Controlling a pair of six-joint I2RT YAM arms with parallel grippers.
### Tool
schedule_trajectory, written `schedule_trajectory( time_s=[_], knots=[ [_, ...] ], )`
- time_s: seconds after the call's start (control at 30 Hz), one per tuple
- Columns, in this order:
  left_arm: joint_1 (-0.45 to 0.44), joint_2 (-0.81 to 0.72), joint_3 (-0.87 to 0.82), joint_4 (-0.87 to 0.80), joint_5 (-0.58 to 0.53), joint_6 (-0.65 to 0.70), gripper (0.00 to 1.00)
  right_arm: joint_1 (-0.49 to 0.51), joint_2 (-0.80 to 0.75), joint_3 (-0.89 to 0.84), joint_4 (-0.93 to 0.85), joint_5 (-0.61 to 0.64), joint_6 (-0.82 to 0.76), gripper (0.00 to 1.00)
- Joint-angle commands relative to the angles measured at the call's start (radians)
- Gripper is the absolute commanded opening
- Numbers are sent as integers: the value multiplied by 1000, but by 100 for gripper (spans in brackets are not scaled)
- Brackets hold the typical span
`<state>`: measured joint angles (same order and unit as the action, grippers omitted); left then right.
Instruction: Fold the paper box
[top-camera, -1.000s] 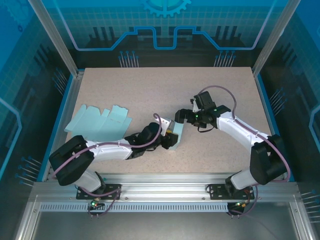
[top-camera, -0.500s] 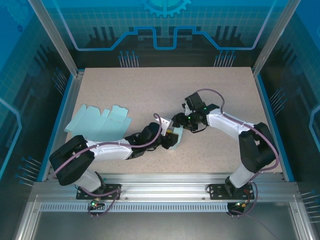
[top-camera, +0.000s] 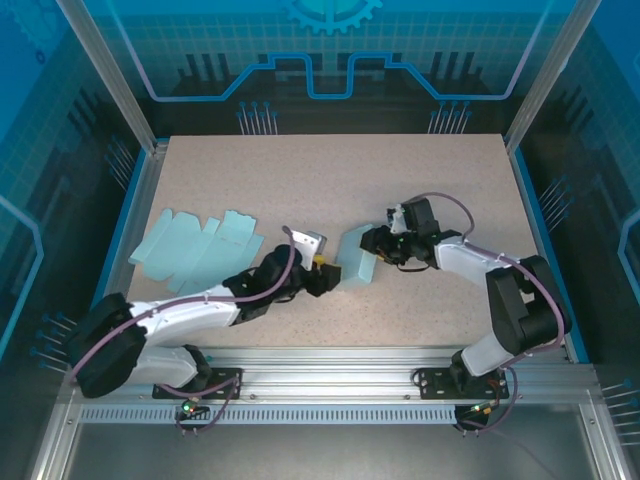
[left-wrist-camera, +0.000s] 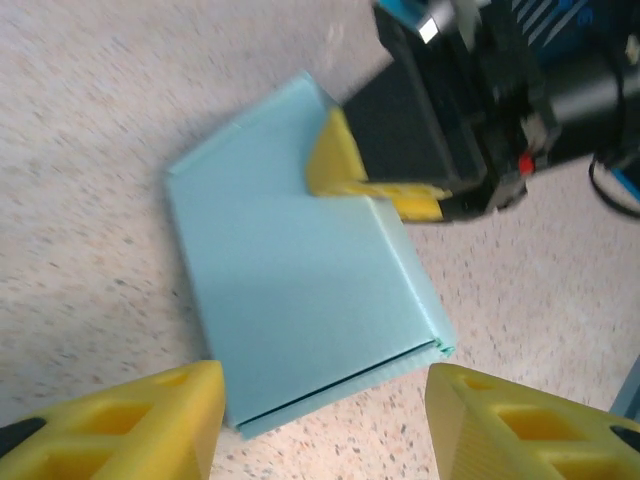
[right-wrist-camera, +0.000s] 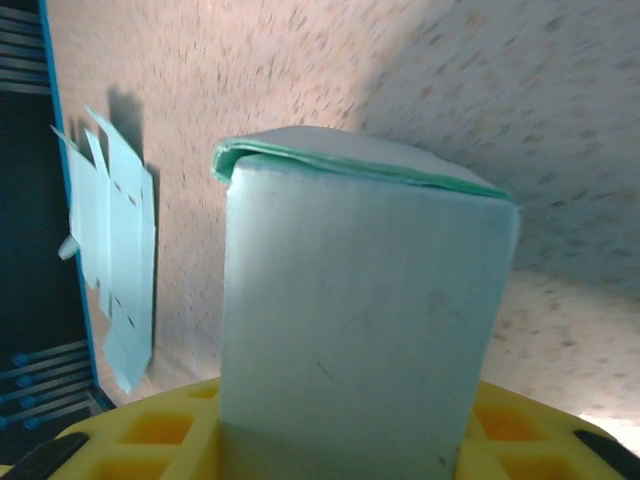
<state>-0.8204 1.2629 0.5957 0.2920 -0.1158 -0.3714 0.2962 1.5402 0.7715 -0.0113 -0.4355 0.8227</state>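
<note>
The paper box is a pale teal, closed block held up off the table between the two arms. My right gripper is shut on its right end. In the right wrist view the box stands up between the yellow fingers. My left gripper sits just left of the box, open and not touching it. From the left wrist the box lies ahead of the open left gripper, with the right arm's yellow fingers clamped on its far edge.
Flat unfolded teal box sheets lie at the table's left side, and again along the left in the right wrist view. Speckled tabletop stretches behind the arms. Metal frame posts and blue rails border the table.
My left gripper let go of the box and drew back to the left. My right gripper closed on the box, which shifted slightly right and away from the front edge.
</note>
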Motion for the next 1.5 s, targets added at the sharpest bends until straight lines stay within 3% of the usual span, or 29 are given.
schedule_trajectory(
  time_s=[0.0,0.1,0.23,0.37,0.6,0.73,0.93,1.03,1.1,1.23,1.47],
  knots=[
    [72,-88,-39,-20,-21,-54,62,-98,-18,-86,212,27,49,36],
    [156,-149,-69,-23,-9,-99,64,-167,-14,-135,350,61,105,35],
    [224,-200,-77,-77,-42,-111,66,-213,3,-195,497,238,178,34],
    [250,-228,-77,-117,-66,-101,67,-218,43,-229,589,445,234,32],
    [314,-246,-81,-171,-63,-92,69,-215,206,-176,721,587,311,33],
    [360,-263,-72,-198,-51,-92,71,-225,311,-157,752,601,372,41],
    [424,-283,-52,-254,-62,-109,76,-230,353,-247,875,584,396,65],
    [458,-287,-41,-292,-68,-138,80,-231,293,-241,755,580,393,89],
    [481,-296,-34,-327,-77,-174,86,-231,238,-230,638,588,378,100],
    [537,-327,-40,-387,-74,-269,99,-234,87,-228,405,620,341,100],
    [660,-371,-33,-551,-90,-352,99,-232,-290,-163,-122,757,173,100]
  ],
)
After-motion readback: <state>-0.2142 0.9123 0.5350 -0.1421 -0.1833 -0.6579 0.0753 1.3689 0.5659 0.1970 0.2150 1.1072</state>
